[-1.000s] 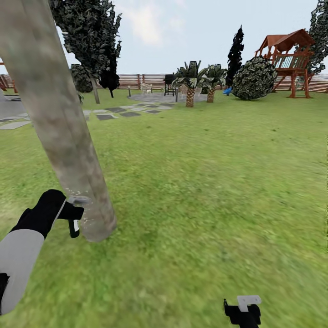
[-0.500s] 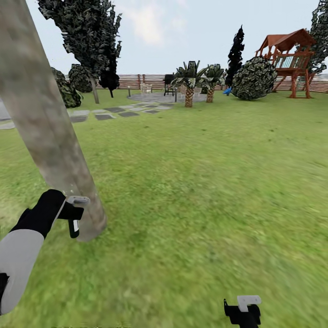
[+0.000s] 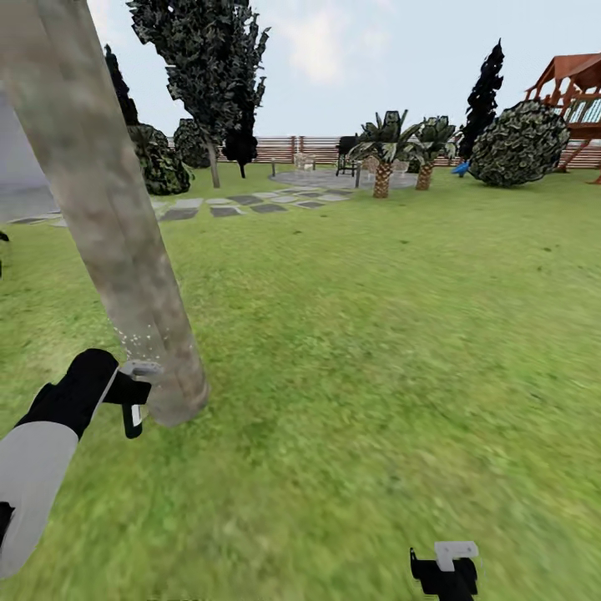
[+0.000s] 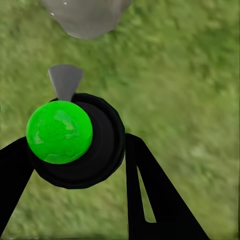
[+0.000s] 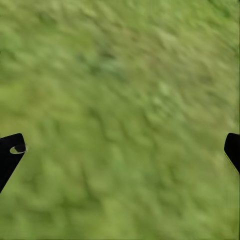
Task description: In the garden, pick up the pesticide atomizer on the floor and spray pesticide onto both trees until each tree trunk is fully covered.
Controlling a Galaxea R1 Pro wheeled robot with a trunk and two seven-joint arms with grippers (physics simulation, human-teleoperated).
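A thick mottled grey-brown tree trunk [image 3: 100,209] leans across the left of the head view, its base [image 4: 86,17] standing in the lawn. My left gripper [image 3: 129,399] is shut on the pesticide atomizer [image 4: 75,145], a black bottle with a bright green round top [image 4: 59,131]. One black finger [image 4: 152,197] lies on each side of the bottle. Its grey nozzle [image 3: 143,367] sits right at the trunk near the base. A small cloud of whitish pesticide specks [image 3: 133,339] hangs against the bark just above the nozzle. My right gripper [image 3: 442,569] is open low over bare grass [image 5: 120,125].
Open lawn [image 3: 376,334] stretches to the right and ahead. Grey stepping stones [image 3: 225,207] lead to a paved circle with chairs. Farther back are dark narrow trees [image 3: 213,75], two short palms [image 3: 384,159], a round bush [image 3: 517,142], a wooden play tower [image 3: 576,83] and the slatted fence [image 3: 309,148].
The whole view has swung left, so the background sits farther right. More whitish specks now show on the trunk above the nozzle. Both arms hold the same pose.
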